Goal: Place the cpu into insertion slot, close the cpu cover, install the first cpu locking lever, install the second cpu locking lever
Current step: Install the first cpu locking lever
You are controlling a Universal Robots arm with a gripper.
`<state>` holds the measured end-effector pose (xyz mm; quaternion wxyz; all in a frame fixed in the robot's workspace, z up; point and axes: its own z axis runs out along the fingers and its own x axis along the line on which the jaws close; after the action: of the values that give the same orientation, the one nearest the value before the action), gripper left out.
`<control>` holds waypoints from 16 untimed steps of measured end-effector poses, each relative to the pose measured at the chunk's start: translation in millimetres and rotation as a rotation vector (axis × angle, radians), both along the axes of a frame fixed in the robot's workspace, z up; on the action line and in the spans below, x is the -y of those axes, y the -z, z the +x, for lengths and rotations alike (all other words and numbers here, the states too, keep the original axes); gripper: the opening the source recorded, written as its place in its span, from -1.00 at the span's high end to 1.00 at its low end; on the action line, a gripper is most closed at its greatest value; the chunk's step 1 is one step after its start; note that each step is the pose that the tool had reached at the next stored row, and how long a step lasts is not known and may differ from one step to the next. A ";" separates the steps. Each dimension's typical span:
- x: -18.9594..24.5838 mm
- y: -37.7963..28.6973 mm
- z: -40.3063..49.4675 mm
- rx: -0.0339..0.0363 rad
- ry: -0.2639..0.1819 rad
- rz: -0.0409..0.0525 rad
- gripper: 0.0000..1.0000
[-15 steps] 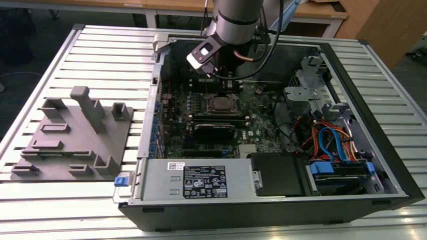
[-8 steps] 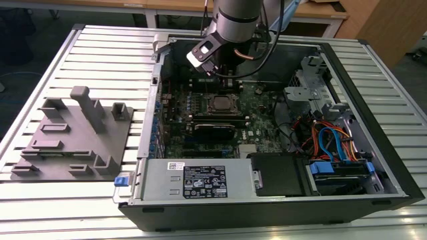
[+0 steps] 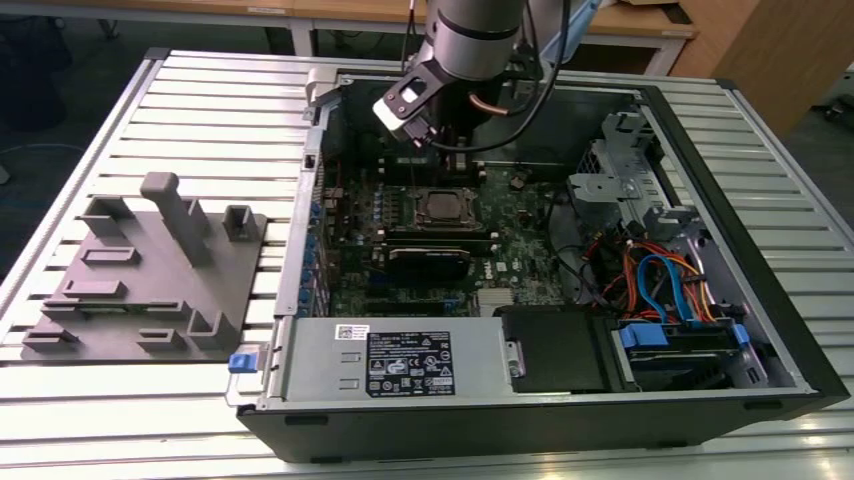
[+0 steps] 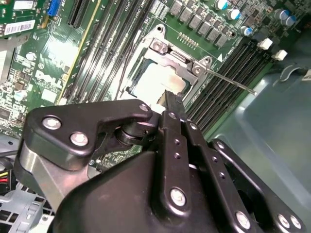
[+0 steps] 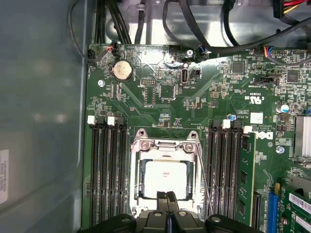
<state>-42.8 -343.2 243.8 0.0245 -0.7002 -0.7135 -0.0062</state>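
Hovering just above the insertion slot [image 5: 142, 167], the gripper [image 5: 167, 195] has its two fingertips pressed together with nothing between them, as both wrist views show. The cpu [image 5: 165, 175] lies flat inside the slot, and its pale metal top shows through the square cut-out of the cpu cover [image 5: 164, 151]. The cover lies down over the chip's edges, its frame level with the motherboard [image 5: 160, 97]. On this evidence the first two steps, placing the chip and closing the cover, are judged complete.

One locking lever [image 4: 231, 81], a thin metal rod, juts from a corner of the socket across the neighbouring memory slots [image 4: 243, 53] in the second wrist view. It is judged unlatched, so that step is not yet done. Whether the other lever is fastened cannot be told. The closed fingertips stand over one edge of the cover; contact with it cannot be confirmed.

In the exterior view the arm [image 3: 474, 30] extends down into the open computer case [image 3: 534, 425]. The case lies on its side on the slatted desk [image 3: 200, 120], and a grey fixture block [image 3: 147, 270] sits beside it on the exterior view's left.
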 end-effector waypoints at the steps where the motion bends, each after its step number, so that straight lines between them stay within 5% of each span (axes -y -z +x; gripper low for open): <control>1: 0.0 -1.5 0.0 -0.0001 0.000 -0.0002 0.80; 16: 0.0 -8.2 0.0 -0.0001 0.000 -0.0001 0.80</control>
<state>-42.8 -343.2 252.0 0.0244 -0.7002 -0.7135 -0.0062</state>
